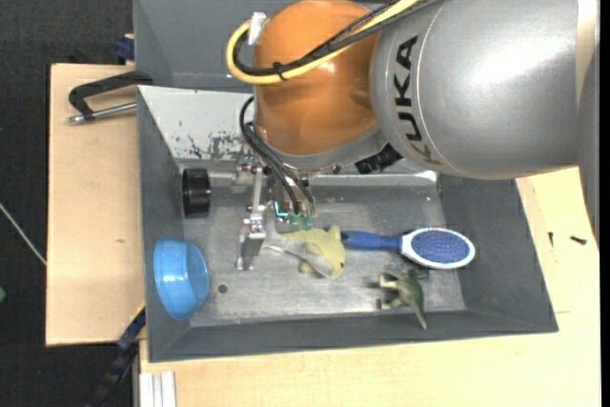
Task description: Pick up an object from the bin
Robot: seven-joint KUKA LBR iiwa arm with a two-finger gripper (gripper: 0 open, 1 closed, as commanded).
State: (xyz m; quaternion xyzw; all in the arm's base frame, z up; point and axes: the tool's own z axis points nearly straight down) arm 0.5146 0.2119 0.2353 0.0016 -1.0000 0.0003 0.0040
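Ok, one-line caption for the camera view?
Gripper low in bin beside pale yellow toy; blue brush, green dinosaur, blue bowl nearby.

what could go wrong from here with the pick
The pincer is low beside the pale yellow toy, which seems to touch the handle of the blue brush: a grab could drag both or slip off. The black round thing and blue bowl lie nearby and might get knocked.
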